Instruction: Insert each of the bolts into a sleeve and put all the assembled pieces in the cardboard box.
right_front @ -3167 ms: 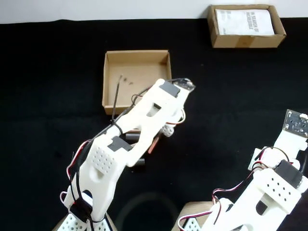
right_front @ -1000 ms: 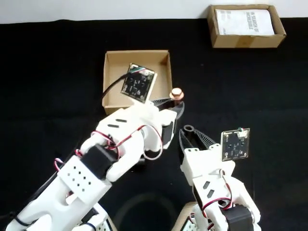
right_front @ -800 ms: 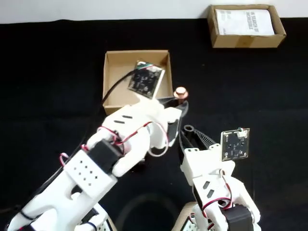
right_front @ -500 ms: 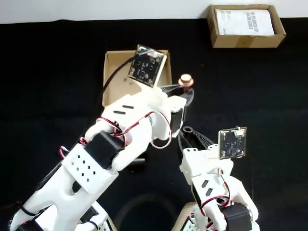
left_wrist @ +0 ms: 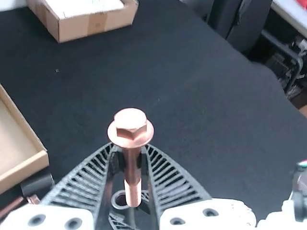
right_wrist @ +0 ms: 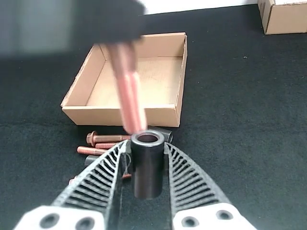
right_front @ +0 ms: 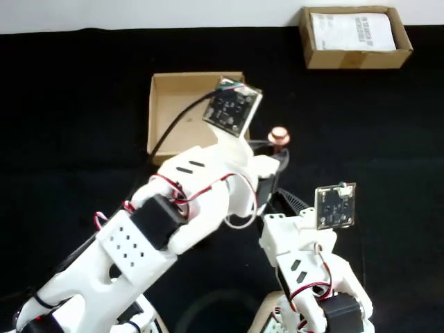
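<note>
My left gripper [left_wrist: 130, 154] is shut on the shaft of a copper bolt [left_wrist: 130, 127], held head up. In the high view this bolt [right_front: 279, 136] hangs just right of the open cardboard box [right_front: 166, 104]. My right gripper [right_wrist: 147, 144] is shut on an upright black sleeve [right_wrist: 147, 165]. The bolt's shaft [right_wrist: 128, 96] slants down, with its tip at the sleeve's rim. From the left wrist view the sleeve's ring [left_wrist: 123, 200] lies right under the bolt's tip. In the high view the right gripper [right_front: 279, 202] sits partly under the left arm.
Loose bolts [right_wrist: 103, 139] and another black sleeve [right_wrist: 161, 131] lie on the black table in front of the cardboard box [right_wrist: 125, 115]. A second box [right_front: 354, 38] holding a paper sheet stands at the back right. Open table stretches to the right.
The left arm lifted the bolt from the pile and carried it right, over the right gripper. The right arm came in from the right edge to the middle.
</note>
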You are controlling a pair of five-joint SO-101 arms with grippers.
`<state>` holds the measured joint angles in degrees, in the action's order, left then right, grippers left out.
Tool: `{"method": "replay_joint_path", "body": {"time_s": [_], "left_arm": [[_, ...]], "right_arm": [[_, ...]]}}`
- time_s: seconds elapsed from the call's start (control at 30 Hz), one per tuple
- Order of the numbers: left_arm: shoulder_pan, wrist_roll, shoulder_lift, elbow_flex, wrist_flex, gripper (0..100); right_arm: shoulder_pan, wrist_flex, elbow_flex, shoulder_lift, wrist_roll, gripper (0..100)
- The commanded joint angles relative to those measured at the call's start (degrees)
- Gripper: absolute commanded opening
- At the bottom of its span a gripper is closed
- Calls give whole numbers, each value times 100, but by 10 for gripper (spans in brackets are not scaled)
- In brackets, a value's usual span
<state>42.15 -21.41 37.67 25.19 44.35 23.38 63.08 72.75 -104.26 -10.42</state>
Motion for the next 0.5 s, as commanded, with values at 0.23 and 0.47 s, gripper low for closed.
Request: {"method": "replay_joint_path", "body": {"time_s": [0.23, 0.47], "left_arm": [[75, -18, -409, -215, -18, 8], [40, -9, -374, -171, 18, 8]], "right_arm": [[22, -84, -75, -40, -9, 8], [4, -75, -75, -40, -9, 8]]}}
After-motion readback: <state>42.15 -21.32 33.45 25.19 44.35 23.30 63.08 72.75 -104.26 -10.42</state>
